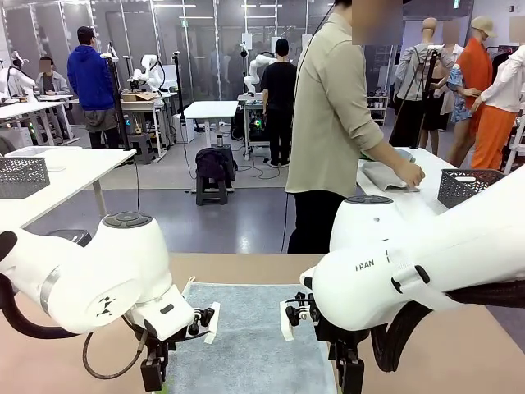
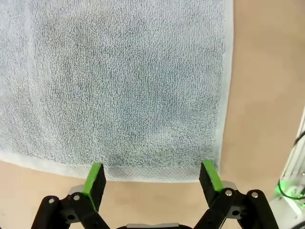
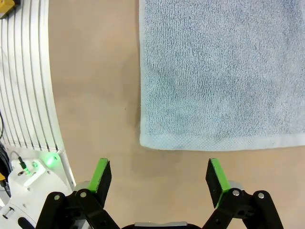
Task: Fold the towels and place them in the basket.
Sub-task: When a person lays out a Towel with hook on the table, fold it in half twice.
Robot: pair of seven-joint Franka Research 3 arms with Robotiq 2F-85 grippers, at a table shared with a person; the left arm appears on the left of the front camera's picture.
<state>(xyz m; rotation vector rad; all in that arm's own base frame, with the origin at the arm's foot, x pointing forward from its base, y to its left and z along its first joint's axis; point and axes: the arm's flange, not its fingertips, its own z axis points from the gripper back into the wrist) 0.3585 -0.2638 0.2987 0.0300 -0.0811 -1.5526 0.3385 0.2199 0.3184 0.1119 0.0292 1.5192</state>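
The left gripper (image 2: 152, 172) is seen with its fingers spread wide and nothing held between them. Its green pads (image 2: 95, 177) are poised at the hemmed edge of the light blue-grey towel (image 2: 128, 81), which is laid flat on the tan table (image 2: 267, 95). The right gripper (image 3: 157, 174) is likewise spread and empty, held over bare tabletop just short of a corner of the same towel.

In the front view, the towel's near end is partly hidden by the left arm (image 1: 98, 275) and the right arm (image 1: 410, 263), both bent low over it. A dark mesh basket (image 1: 472, 187) is set on a white table (image 1: 428, 167) beyond, at the right; its contents cannot be made out. Near it a person's hand (image 1: 408, 174) is pressed on a folded grey towel (image 1: 384, 175). A paler mesh basket (image 1: 20, 176) is placed on another white table (image 1: 82, 168) at the left.
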